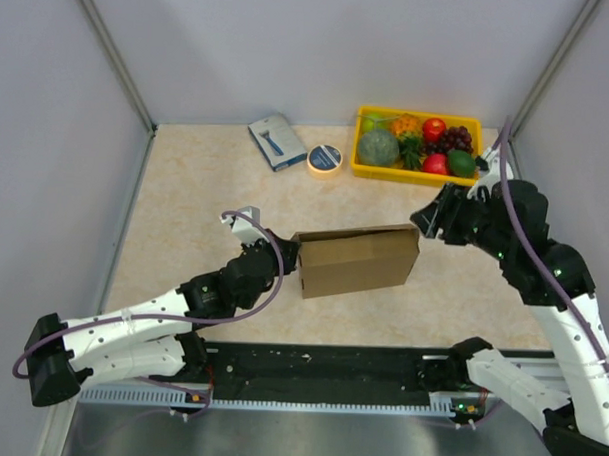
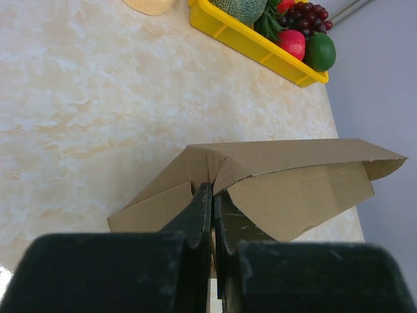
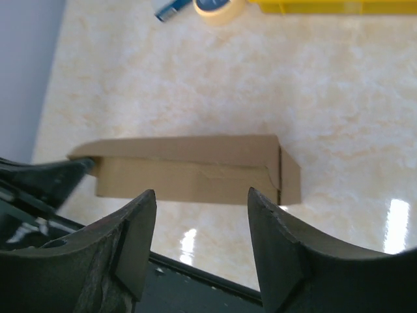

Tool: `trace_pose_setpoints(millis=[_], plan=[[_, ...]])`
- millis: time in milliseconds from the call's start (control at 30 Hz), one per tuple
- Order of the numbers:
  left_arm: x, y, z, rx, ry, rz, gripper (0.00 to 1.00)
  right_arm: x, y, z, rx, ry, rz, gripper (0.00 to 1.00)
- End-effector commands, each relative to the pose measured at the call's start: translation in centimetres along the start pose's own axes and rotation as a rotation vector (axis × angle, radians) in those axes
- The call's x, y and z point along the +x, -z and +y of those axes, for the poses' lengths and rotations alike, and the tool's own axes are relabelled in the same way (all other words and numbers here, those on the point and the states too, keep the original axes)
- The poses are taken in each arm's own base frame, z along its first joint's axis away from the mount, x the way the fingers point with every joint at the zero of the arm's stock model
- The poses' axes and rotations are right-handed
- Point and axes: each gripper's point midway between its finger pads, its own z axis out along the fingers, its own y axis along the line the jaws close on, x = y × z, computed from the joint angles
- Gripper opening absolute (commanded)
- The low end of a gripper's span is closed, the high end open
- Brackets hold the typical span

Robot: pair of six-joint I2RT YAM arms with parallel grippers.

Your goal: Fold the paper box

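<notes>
The paper box (image 1: 358,260) is a plain brown cardboard carton lying on its side mid-table. My left gripper (image 1: 289,249) is at its left end. In the left wrist view its fingers (image 2: 212,190) are shut together at the crease where the end flaps (image 2: 293,195) meet, with a thin cardboard edge between them. My right gripper (image 1: 425,220) is open and empty, just off the box's far right corner. In the right wrist view the box (image 3: 189,166) lies beyond the open gripper (image 3: 202,203), apart from it.
A yellow tray (image 1: 406,175) of plastic fruit stands at the back right, a tape roll (image 1: 325,159) and a blue-grey packet (image 1: 277,140) to its left. A black rail (image 1: 330,369) runs along the near edge. Grey walls close in both sides.
</notes>
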Motion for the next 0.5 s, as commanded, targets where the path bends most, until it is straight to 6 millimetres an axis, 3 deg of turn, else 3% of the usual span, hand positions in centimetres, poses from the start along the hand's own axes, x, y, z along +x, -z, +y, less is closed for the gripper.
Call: trace_pose_setpoints(millis=[0, 33, 67, 133, 167, 200, 267, 300, 400, 467], plan=[[8.3, 1.7, 8.0, -0.185, -0.234, 0.313, 0.00, -3.1, -1.1, 4.5, -0.141, -0.172, -0.014, 0.61], [8.3, 1.7, 8.0, -0.185, -0.235, 0.313, 0.00, -4.5, -1.6, 7.5, -0.270, -0.292, -0.014, 0.60], [8.3, 1.7, 8.1, -0.188, -0.239, 0.314, 0.00, -4.3, -3.9, 8.6, -0.292, -0.357, 0.040, 0.59], [8.3, 1.7, 8.1, -0.193, -0.240, 0.316, 0.00, -4.3, -5.5, 12.4, -0.364, -0.459, 0.094, 0.56], [8.3, 1.7, 7.9, -0.189, -0.239, 0.320, 0.00, -4.2, -7.3, 13.8, -0.366, -0.467, 0.110, 0.56], [8.3, 1.7, 7.9, -0.190, -0.240, 0.322, 0.00, -4.2, -7.3, 16.0, -0.401, -0.465, 0.127, 0.54], [8.3, 1.7, 7.9, -0.190, -0.242, 0.319, 0.00, -4.1, -8.8, 17.8, -0.435, -0.547, 0.165, 0.47], [8.2, 1.7, 7.8, -0.185, -0.240, 0.316, 0.01, -2.9, -10.6, 18.1, -0.420, -0.573, 0.205, 0.44], [8.1, 1.8, 7.4, -0.164, -0.248, 0.317, 0.06, -1.0, -12.8, 18.3, -0.398, -0.633, 0.236, 0.35], [7.9, 2.1, 6.8, -0.123, -0.251, 0.327, 0.18, 1.7, -13.6, 17.9, -0.377, -0.630, 0.285, 0.35]])
